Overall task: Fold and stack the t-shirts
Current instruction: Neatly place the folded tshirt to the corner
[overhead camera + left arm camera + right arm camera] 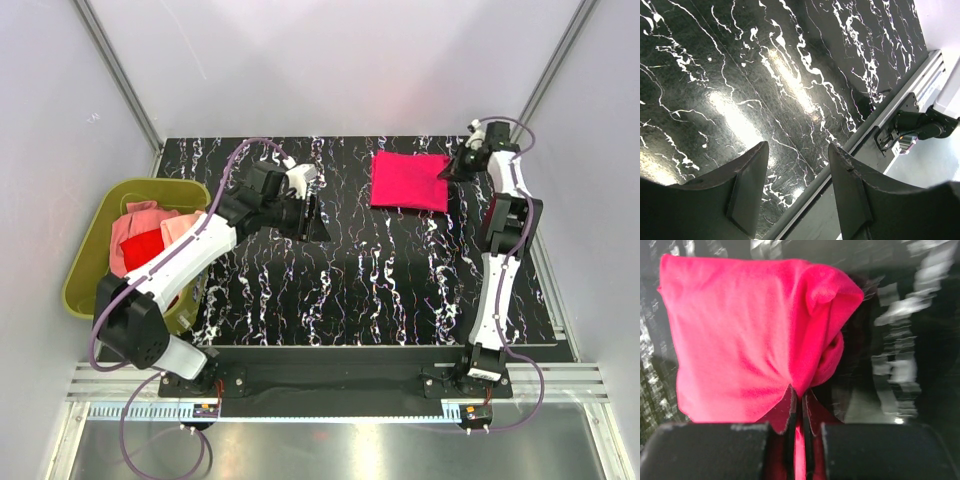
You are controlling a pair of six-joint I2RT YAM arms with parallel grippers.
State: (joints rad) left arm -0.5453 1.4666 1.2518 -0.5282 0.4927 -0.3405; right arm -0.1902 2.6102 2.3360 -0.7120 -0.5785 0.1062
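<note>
Folded bright magenta-pink cloth t-shirt lies at one o'clock on my black marbled bench; right tool clamped on its three-o'clock edge, left tool gapes empty.

One bright magenta-pink cloth t-shirt out on the one black, white-veined table, and that's the only shirt on it. In the single olive-green plastic tub I count one red cloth t-shirt, plus pale salmon-pink cloth showing in two patches; one shirt or two, can't tell. Two white-and-black robot arms, so two two-finger grippers: left gripper, right gripper.
</note>
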